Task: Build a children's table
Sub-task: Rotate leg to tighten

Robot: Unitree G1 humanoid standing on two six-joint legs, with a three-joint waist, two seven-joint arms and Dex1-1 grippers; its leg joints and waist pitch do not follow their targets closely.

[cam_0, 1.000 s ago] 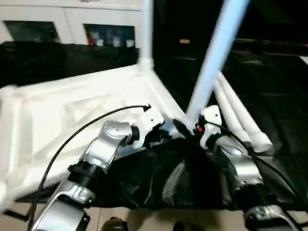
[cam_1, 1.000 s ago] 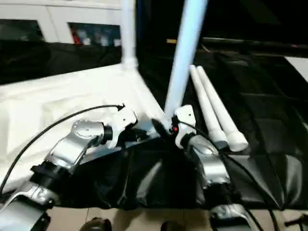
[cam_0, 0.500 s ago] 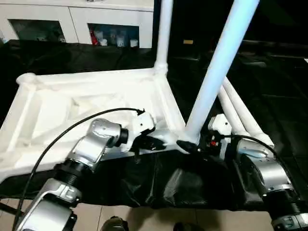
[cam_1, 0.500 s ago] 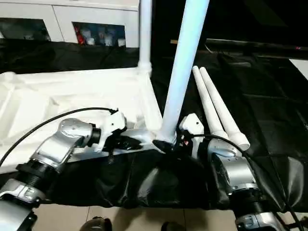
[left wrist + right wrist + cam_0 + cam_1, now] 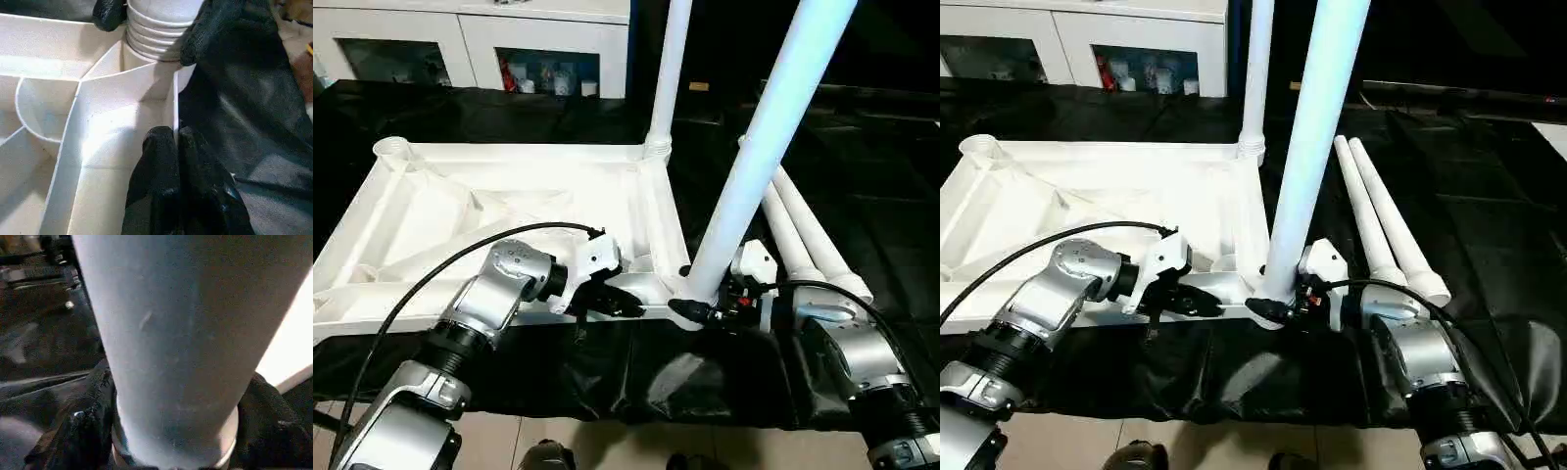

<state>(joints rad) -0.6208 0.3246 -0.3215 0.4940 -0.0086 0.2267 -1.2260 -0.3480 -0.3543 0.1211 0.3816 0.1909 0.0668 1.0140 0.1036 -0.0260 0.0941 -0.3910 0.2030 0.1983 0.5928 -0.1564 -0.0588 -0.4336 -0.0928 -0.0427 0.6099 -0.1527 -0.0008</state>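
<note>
Right tool (image 5: 690, 311) narrowed around upright leg (image 5: 759, 152) base, left tool (image 5: 168, 147) pinched shut on tabletop (image 5: 509, 196) rim

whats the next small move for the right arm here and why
Probably twist or press the near leg further into its corner socket. The right pincer has a finger each side of its base, the ridged collar looks still exposed above the socket, and the left pincer, shut, rests against the table top's rim.

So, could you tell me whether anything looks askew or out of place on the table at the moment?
Yes: the near leg leans to the right out of its corner socket, while the far leg stands upright. The right gripper has its jaws around the leaning leg's base. Two more legs lie loose on the black cloth beside the tabletop.
</note>
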